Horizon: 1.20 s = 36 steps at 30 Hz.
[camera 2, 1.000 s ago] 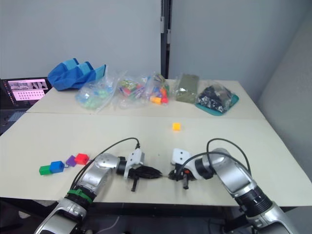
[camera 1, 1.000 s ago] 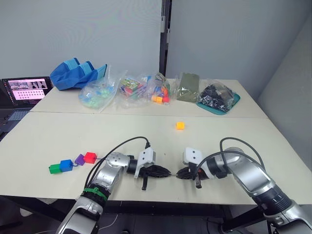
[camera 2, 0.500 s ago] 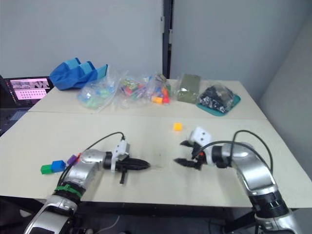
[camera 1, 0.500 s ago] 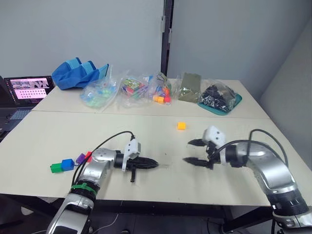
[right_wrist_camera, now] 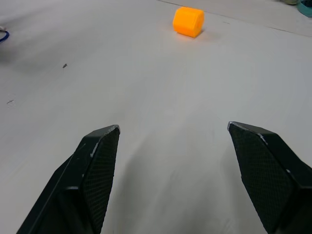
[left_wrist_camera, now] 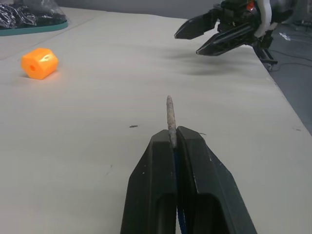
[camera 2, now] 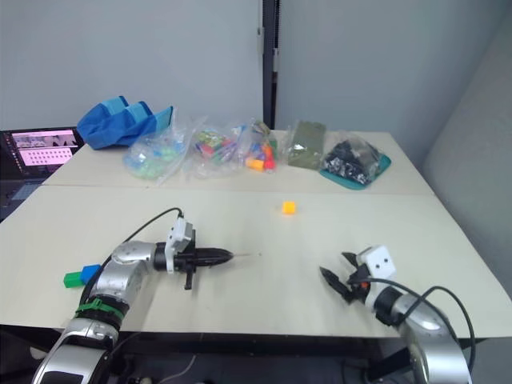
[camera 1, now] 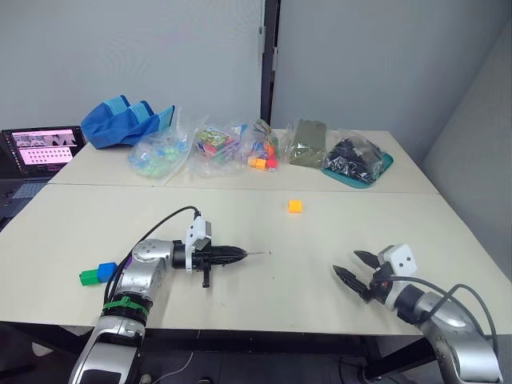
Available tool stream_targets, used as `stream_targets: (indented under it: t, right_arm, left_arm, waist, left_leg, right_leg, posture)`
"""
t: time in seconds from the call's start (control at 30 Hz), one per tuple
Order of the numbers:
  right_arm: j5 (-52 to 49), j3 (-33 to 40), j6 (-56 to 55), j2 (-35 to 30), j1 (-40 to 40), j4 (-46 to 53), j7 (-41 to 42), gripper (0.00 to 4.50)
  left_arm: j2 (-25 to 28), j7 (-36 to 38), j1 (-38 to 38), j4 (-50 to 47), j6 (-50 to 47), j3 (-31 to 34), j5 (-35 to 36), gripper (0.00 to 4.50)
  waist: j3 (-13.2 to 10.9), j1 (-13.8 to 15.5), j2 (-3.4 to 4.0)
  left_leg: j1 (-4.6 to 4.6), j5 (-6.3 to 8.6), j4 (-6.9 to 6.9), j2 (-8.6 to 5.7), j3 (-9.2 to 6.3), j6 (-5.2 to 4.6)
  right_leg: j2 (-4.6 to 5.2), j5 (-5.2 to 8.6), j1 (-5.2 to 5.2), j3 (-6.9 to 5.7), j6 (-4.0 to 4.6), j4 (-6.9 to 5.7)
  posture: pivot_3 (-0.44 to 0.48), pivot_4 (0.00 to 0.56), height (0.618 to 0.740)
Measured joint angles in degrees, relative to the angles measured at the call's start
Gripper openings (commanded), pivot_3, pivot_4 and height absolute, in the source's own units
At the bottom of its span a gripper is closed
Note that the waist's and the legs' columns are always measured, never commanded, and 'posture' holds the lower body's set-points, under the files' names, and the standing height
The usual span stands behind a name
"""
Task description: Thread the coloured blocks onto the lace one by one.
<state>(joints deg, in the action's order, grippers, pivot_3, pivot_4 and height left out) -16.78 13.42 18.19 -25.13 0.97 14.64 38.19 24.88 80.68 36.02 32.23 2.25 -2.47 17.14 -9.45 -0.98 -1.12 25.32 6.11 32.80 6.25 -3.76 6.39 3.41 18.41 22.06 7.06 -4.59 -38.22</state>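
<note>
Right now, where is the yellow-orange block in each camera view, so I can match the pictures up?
Left eye view: yellow-orange block on the table, mid-picture, in front of the bags.
Right eye view: same spot.
Left wrist view: far side, beyond the lace tip.
Right wrist view: ahead, past the open right gripper.
Shared landmark: teal tray.
</note>
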Motion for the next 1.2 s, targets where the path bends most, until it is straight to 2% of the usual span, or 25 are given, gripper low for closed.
stream_targets:
  t: [0.27,0.47,0.53,0.6,0.7,0.97,1.1,1.2]
  right_arm:
    - [0.04,-1.61,-0.88,1.96,-0.63,0.44,-4.21,3.73]
    - [3.29,-6.97,-0.77,5.46,-16.50,-6.99,-9.61,3.73]
    - [4.19,-8.46,-1.06,6.17,-20.91,-11.48,-10.30,3.73]
    - [5.41,-9.28,-1.58,7.04,-29.90,-23.03,-11.19,3.73]
    - [6.56,-9.95,-3.51,7.59,-39.32,-33.54,-11.09,3.73]
    - [9.06,-10.39,-11.51,11.14,-52.32,-60.66,-13.63,3.73]
    - [10.49,-10.31,-16.54,13.23,-57.46,-71.75,-16.12,3.73]
    - [11.03,-10.11,-19.17,13.98,-59.37,-76.33,-17.24,3.73]
  left_arm:
    - [1.58,-0.12,-0.54,-0.16,0.09,0.75,0.00,0.00]
    - [1.12,-1.73,-1.44,-1.41,0.27,1.00,-0.10,0.00]
    - [0.93,-2.67,-2.09,-2.17,0.13,1.10,-0.10,0.00]
    - [0.58,-3.66,-3.03,-3.33,-0.25,0.97,-0.13,0.00]
    - [-0.37,-4.42,-3.71,-5.69,-1.02,-0.14,-0.13,0.00]
    - [-0.60,-6.37,-5.73,-12.13,-3.66,-0.09,1.14,0.00]
    - [-0.59,-7.51,-6.52,-13.70,-4.39,-0.18,1.19,0.00]
    - [-0.53,-8.04,-6.81,-13.84,-4.79,-0.23,1.18,0.00]
  waist:
    - [0.00,-0.20,0.00]
    - [0.00,-0.88,0.00]
    - [0.00,-0.60,0.00]
    - [-0.03,-0.78,0.04]
    - [-0.03,-0.93,0.05]
    - [-0.03,-1.55,0.06]
    - [-0.03,-1.81,0.06]
    - [-0.04,-1.81,0.07]
  left_leg:
    - [-0.01,0.00,-0.01,0.00,0.00,0.00]
    - [-0.01,-0.01,-0.04,0.00,-0.01,0.01]
    - [0.01,-0.01,-0.07,0.00,-0.01,0.01]
    - [0.01,-0.04,-0.04,-0.02,0.00,0.05]
    - [0.00,-0.05,-0.11,0.00,-0.04,0.06]
    - [0.01,-0.05,-0.12,0.00,-0.04,0.06]
    - [0.00,-0.05,-0.14,0.00,-0.04,0.06]
    - [0.00,-0.05,-0.14,0.00,-0.04,0.06]
  right_leg:
    - [0.00,0.00,0.00,0.01,0.00,0.00]
    - [-0.01,-0.02,0.01,0.00,0.01,-0.02]
    - [0.00,-0.01,0.00,-0.01,0.01,0.05]
    - [0.02,-0.06,0.01,0.02,-0.02,0.04]
    - [0.00,-0.07,0.03,-0.03,0.00,0.01]
    - [0.01,-0.07,0.03,-0.02,0.00,0.01]
    - [0.01,-0.07,0.05,-0.02,0.00,0.00]
    - [0.01,-0.07,0.05,-0.03,0.00,0.00]
  posture:
    - [0.000,0.150,0.740]
    - [0.000,0.150,0.740]
    - [0.000,0.150,0.740]
    - [0.000,0.150,0.740]
    - [0.000,0.150,0.740]
    - [0.000,0.150,0.740]
    - [0.000,0.150,0.740]
    - [0.000,0.150,0.740]
